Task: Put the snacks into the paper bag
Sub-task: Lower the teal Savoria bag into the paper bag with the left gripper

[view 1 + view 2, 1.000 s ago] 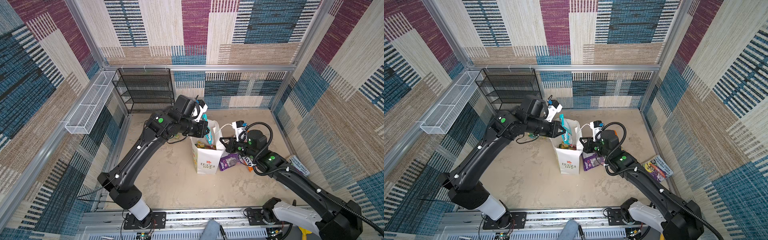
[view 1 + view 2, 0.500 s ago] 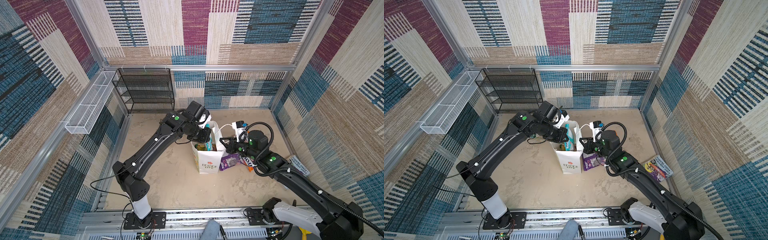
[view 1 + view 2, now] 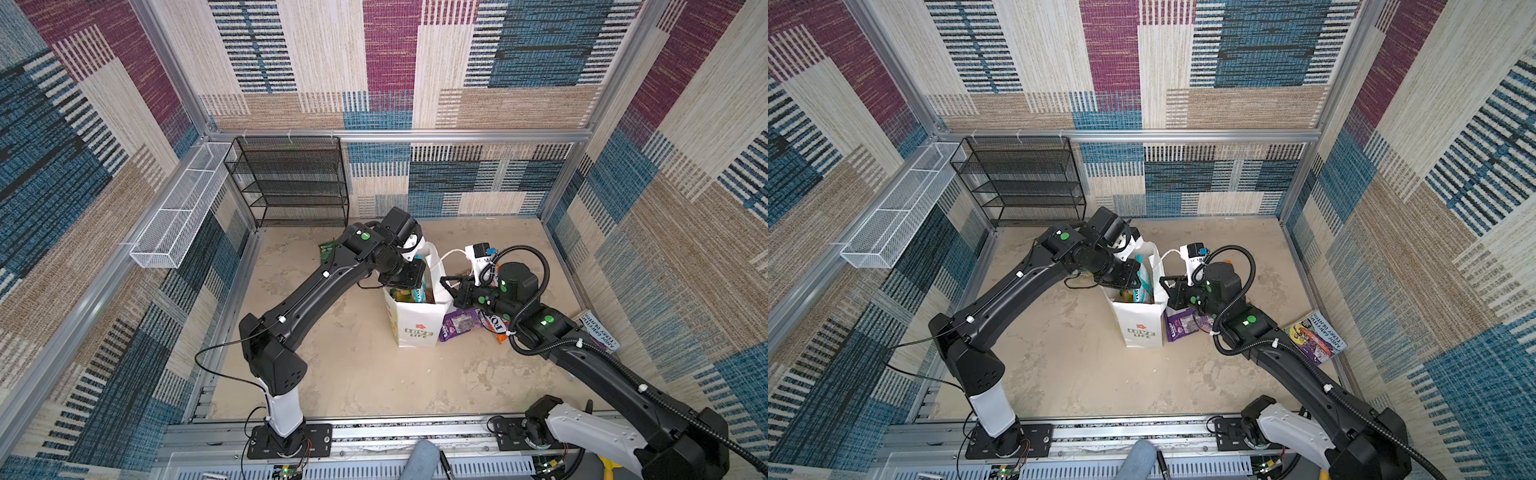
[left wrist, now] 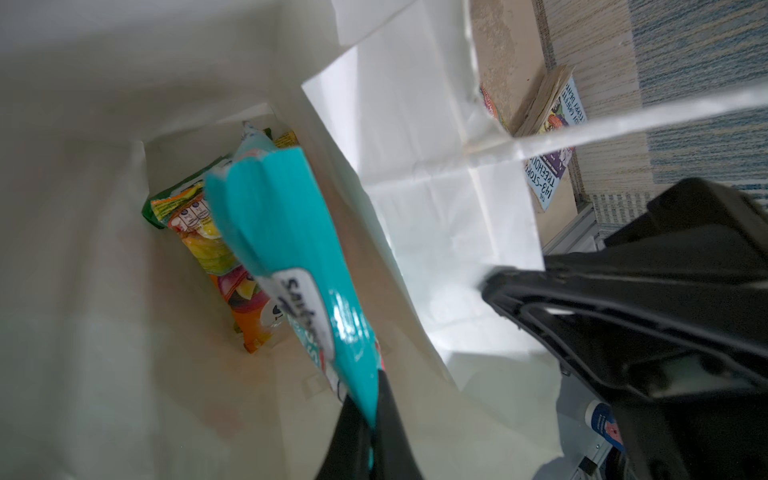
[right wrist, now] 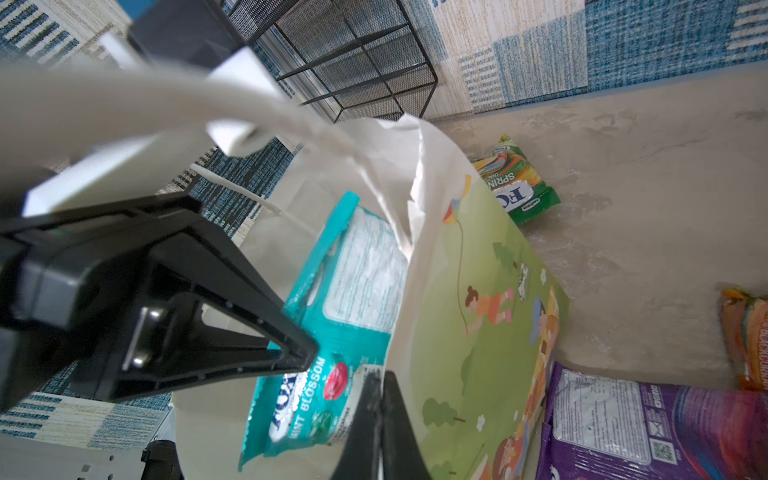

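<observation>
The white paper bag (image 3: 415, 328) (image 3: 1140, 328) stands upright mid-floor with its mouth open. My left gripper (image 4: 374, 399) (image 3: 409, 282) is shut on a teal snack packet (image 4: 286, 232) (image 5: 332, 324) that hangs inside the mouth. Orange-yellow and green snacks (image 4: 216, 245) lie on the bag's bottom. My right gripper (image 5: 380, 382) (image 3: 444, 283) is shut on the bag's rim, on the side with the green art (image 5: 478, 311). A purple packet (image 3: 459, 326) (image 5: 644, 428) and an orange one (image 5: 748, 336) lie on the floor beside the bag. A green packet (image 5: 515, 183) (image 3: 326, 249) lies behind it.
A book (image 3: 598, 332) (image 3: 1316, 336) lies against the right wall. A black mesh rack (image 3: 291, 183) stands at the back left, with a white wire basket (image 3: 178, 216) on the left wall. Bare sandy floor spreads in front of the bag.
My left arm has swung toward the bag and lowered the teal packet from above the rim into the mouth. The right arm has held still on the rim.
</observation>
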Robot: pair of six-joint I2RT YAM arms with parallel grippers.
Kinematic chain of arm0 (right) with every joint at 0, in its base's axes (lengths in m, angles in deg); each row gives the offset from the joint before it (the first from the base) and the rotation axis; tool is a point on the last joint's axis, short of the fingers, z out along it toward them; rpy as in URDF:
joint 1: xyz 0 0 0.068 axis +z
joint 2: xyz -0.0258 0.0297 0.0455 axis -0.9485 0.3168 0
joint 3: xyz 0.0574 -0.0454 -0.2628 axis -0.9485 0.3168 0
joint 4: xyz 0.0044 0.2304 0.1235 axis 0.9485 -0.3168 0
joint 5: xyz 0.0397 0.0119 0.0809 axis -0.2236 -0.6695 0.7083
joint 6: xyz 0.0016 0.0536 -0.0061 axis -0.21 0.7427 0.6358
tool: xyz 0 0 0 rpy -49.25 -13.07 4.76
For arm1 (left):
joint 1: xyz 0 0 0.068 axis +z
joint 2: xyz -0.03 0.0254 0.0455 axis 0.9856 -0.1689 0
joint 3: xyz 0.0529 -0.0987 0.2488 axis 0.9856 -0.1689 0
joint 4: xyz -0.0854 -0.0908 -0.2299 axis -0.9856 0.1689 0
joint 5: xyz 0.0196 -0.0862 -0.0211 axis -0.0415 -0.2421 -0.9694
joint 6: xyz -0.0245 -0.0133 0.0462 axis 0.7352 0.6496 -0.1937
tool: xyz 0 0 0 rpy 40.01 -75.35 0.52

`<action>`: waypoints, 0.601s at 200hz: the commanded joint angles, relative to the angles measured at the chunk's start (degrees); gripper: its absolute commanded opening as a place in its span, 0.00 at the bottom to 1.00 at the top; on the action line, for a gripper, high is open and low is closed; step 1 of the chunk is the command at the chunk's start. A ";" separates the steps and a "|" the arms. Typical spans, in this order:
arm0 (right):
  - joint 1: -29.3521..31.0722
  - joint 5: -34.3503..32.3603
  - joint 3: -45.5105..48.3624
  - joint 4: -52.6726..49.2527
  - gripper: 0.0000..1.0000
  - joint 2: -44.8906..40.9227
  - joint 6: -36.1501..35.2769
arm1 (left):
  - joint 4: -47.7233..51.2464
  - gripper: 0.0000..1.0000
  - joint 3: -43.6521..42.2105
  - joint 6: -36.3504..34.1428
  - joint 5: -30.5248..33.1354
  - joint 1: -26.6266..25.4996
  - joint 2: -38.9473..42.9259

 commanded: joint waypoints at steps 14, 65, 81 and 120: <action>-0.01 -0.55 0.09 4.70 0.00 -0.58 -0.57 | -4.08 0.00 -0.10 1.01 -3.54 -0.86 -1.61; 0.00 -1.03 0.26 4.52 0.00 -1.18 -0.81 | -1.70 0.38 0.17 3.00 7.55 -0.78 -2.83; -0.02 -1.35 0.44 4.43 0.00 -1.28 -0.90 | -2.58 0.43 0.35 3.37 5.94 -0.96 -1.40; -0.02 -1.25 0.62 4.69 0.00 -0.63 -0.81 | -5.30 0.58 0.86 4.82 1.49 -1.57 2.93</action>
